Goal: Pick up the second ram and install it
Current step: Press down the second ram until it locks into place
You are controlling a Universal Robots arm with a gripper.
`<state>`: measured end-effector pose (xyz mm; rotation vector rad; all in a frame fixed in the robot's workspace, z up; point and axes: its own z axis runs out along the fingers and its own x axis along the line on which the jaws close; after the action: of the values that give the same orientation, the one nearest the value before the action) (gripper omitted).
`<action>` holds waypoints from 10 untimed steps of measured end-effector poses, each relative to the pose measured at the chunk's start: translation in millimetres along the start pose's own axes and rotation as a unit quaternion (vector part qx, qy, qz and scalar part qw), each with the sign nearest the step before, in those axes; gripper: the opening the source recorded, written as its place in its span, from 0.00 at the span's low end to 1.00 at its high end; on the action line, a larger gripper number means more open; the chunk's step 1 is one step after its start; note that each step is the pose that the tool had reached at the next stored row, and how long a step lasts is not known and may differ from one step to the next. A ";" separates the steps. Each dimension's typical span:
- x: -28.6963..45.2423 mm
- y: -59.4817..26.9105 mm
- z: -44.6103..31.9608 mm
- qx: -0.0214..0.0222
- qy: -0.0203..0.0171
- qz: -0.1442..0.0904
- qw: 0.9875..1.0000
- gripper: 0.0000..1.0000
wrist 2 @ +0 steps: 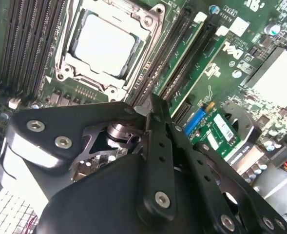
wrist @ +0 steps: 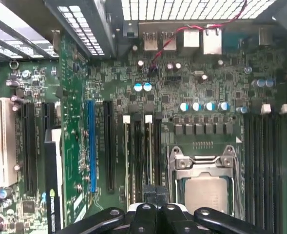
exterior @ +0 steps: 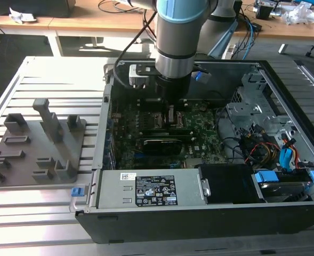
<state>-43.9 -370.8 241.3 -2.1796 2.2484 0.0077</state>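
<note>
My pincer (exterior: pixel 172 109) is down inside the open computer case (exterior: pixel 284 69), over the green motherboard (wrist: pixel 197 92). In both wrist views its fingertips (wrist: pixel 155 191) are pressed together. They sit over the middle of a memory slot just beside the CPU socket (wrist: pixel 204 187). The second ram (wrist: pixel 155 156) seems to stand edge-on in that slot under my tips, but I cannot tell whether they touch it.

Black label (exterior: pixel 155 193) on power supply (exterior: pixel 114 193), print too small to read, white lettering on motherboard (wrist 2: pixel 220 73)
</note>
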 end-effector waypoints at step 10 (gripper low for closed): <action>-0.8 -0.2 -40.7 0.000 0.000 0.000 1.000 0.11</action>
<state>-43.8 -370.4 282.1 -2.1795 2.2484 0.0076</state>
